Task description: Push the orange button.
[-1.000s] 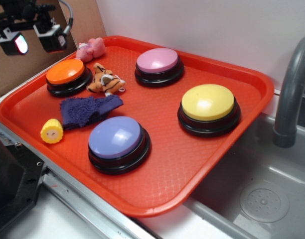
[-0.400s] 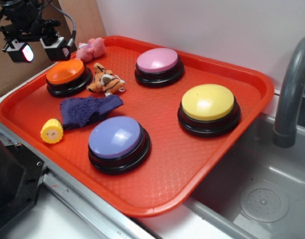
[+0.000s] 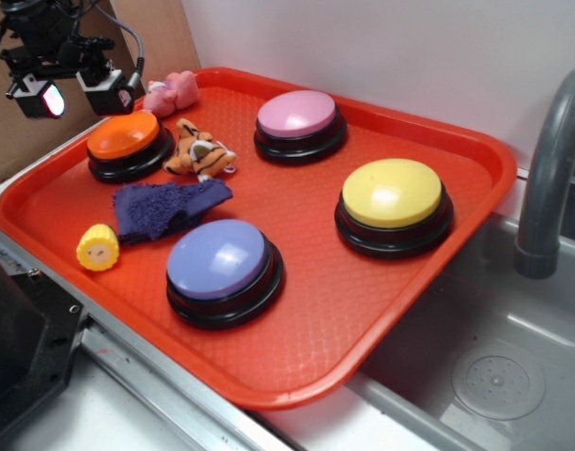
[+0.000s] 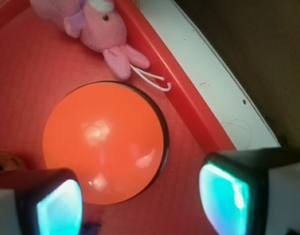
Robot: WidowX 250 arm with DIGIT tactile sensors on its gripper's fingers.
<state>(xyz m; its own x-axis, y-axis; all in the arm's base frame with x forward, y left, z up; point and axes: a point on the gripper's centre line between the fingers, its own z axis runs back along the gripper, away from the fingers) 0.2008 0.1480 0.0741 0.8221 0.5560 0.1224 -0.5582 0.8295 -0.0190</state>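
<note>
The orange button (image 3: 126, 136), a smooth orange dome on a black base, sits at the far left corner of the red tray (image 3: 363, 301). My gripper (image 3: 73, 94) hovers just above and behind the button's left side, open, with nothing between its fingers. In the wrist view the orange button (image 4: 103, 139) fills the middle. My gripper (image 4: 142, 205) straddles the dome's near edge, one pad over the dome and the other over bare tray beside it. No contact with the dome shows.
A pink plush (image 3: 170, 92) lies behind the button and a tiger plush (image 3: 198, 150) right of it. A purple cloth (image 3: 165, 207), a yellow corn toy (image 3: 98, 247), and pink (image 3: 299, 117), yellow (image 3: 393, 194) and blue (image 3: 219, 261) buttons share the tray. A grey faucet (image 3: 551, 178) stands at right.
Since a second ago the gripper has shifted slightly down and right in the exterior view, closer to the orange button. It has held still over the last half second.
</note>
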